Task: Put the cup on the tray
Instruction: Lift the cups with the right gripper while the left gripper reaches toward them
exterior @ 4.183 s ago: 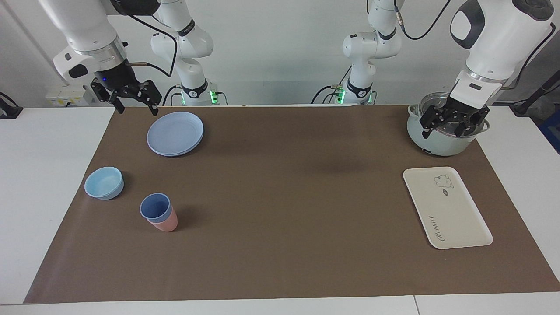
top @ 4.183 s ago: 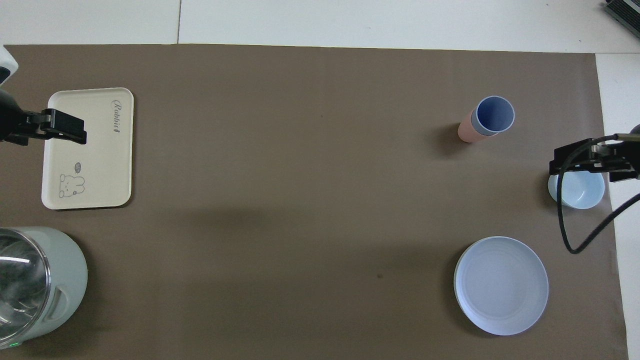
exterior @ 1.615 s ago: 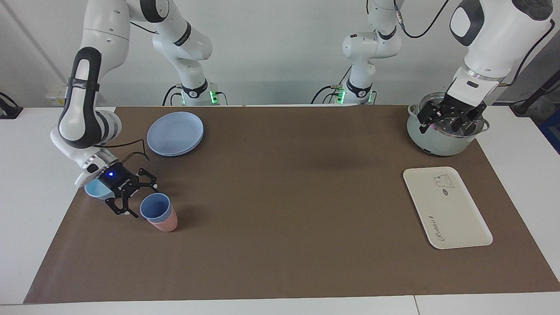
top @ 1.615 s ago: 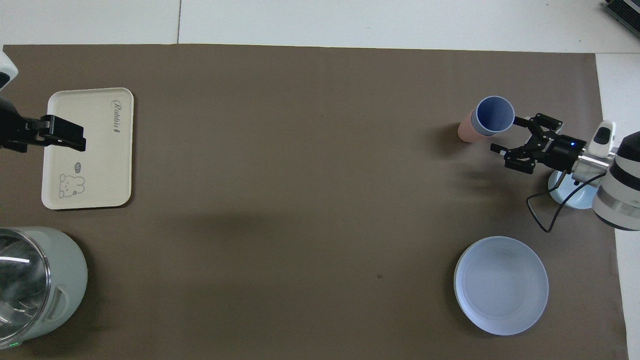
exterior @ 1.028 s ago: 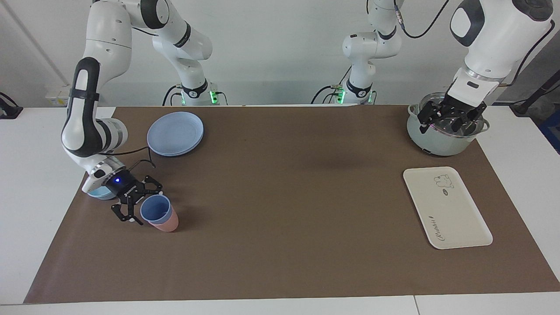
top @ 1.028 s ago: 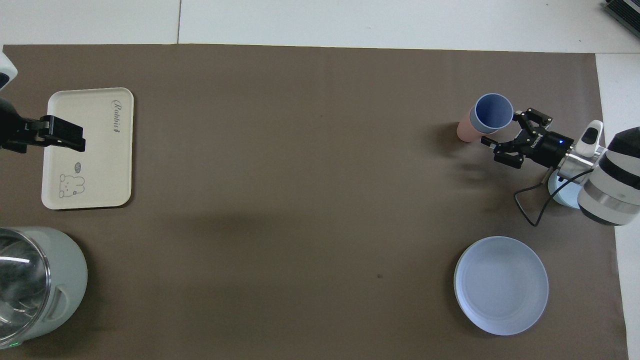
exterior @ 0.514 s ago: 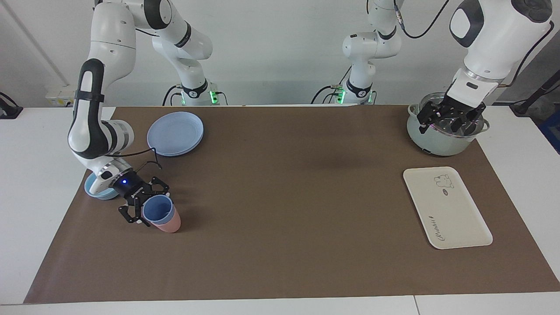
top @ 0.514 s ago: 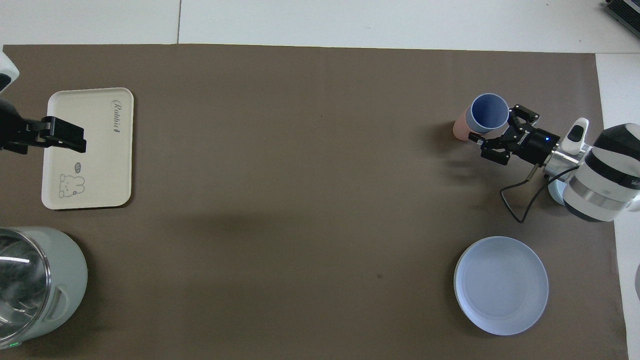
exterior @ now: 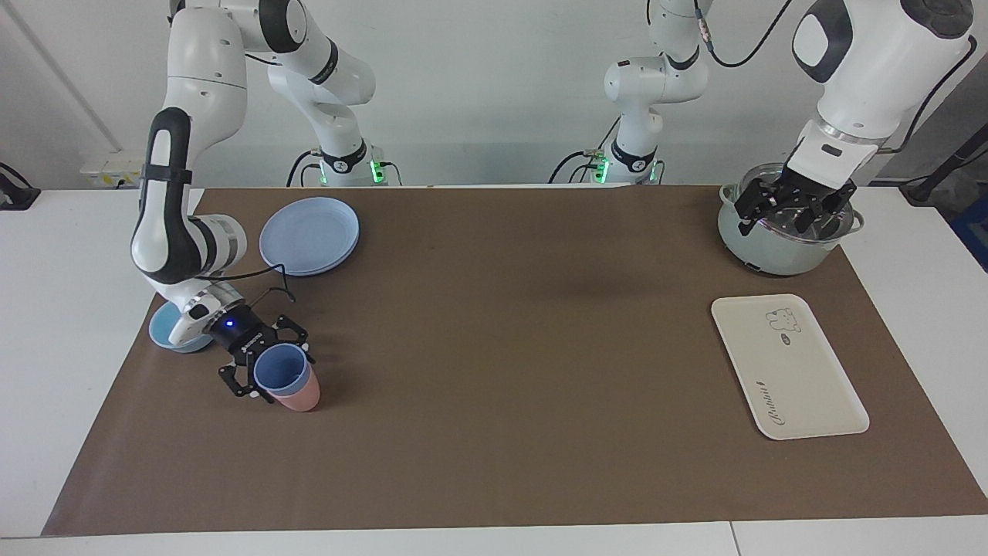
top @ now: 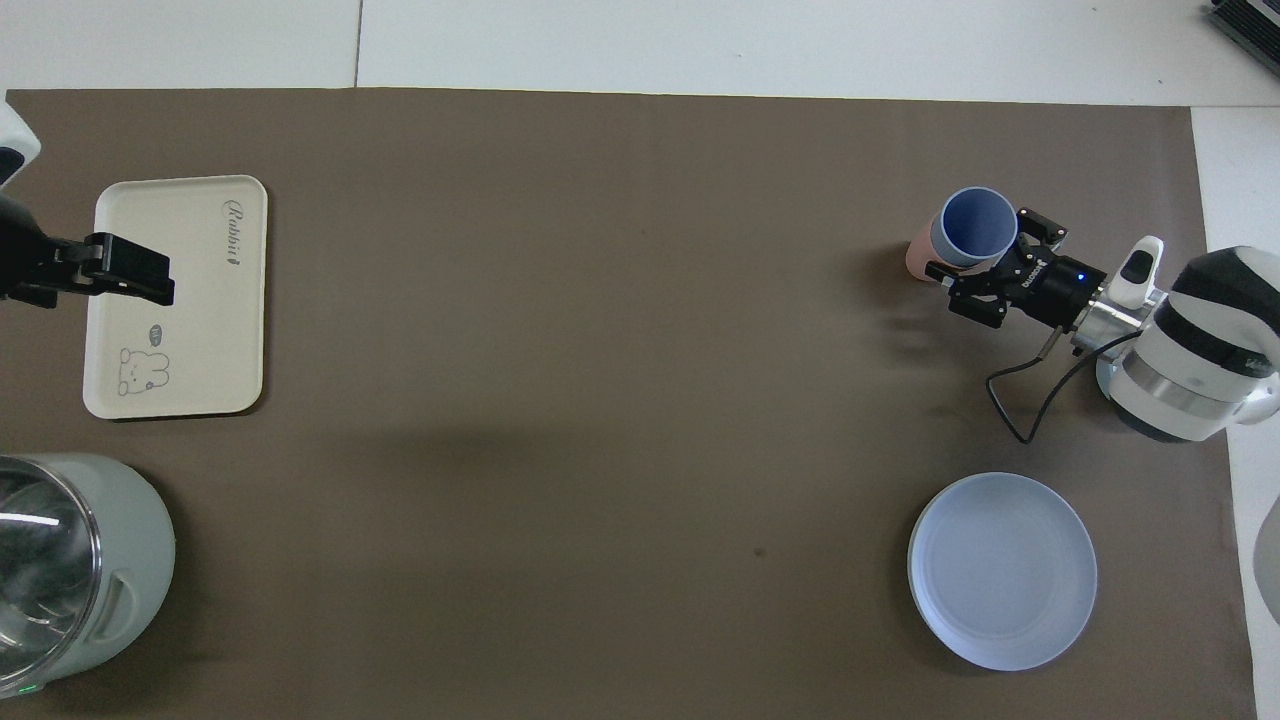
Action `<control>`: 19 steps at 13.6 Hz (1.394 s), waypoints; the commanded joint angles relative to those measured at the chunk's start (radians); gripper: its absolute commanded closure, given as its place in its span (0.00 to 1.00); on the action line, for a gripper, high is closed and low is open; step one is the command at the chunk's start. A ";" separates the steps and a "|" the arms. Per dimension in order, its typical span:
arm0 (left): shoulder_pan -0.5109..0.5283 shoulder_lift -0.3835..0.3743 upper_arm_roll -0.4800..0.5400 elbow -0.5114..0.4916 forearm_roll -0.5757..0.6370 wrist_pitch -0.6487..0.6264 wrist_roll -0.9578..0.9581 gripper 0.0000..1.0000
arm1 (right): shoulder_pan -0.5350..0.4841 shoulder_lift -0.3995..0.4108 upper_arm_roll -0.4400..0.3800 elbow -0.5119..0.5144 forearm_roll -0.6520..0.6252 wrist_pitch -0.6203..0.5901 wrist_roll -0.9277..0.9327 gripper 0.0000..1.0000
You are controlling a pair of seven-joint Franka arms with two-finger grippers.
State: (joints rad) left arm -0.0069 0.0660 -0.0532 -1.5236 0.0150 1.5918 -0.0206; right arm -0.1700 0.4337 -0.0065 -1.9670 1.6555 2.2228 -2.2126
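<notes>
The periwinkle-blue cup (exterior: 278, 369) (top: 972, 226) stands nested inside a salmon-pink cup (exterior: 301, 398) (top: 915, 259) toward the right arm's end of the table. My right gripper (exterior: 268, 364) (top: 985, 252) is low at the mat, open, with one finger on each side of the blue cup. The cream-white tray (exterior: 803, 386) (top: 200, 330) lies flat toward the left arm's end, with nothing on it. My left gripper (exterior: 795, 210) (top: 125, 272) waits open in the air over the tray.
A pale green pot (exterior: 772, 251) (top: 70, 560) stands nearer to the robots than the tray. A round blue plate (exterior: 309, 235) (top: 1002, 570) and a light-blue bowl (exterior: 164, 330) lie near the cups; my right forearm hangs over the bowl.
My right gripper has come down from beside the plate and slid in around the blue cup. The nested cups have shifted slightly toward the table's middle. The left arm has stayed still.
</notes>
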 commanded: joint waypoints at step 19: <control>-0.207 0.011 0.003 -0.184 -0.510 0.528 -0.421 0.08 | 0.256 -0.380 0.010 0.066 -1.195 0.043 1.135 1.00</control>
State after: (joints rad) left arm -0.1513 0.0610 -0.0637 -1.6917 -0.4391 2.0185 -0.3344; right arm 0.0296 0.0609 0.0011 -1.9232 0.5813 2.2597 -1.2216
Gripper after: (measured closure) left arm 0.044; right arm 0.163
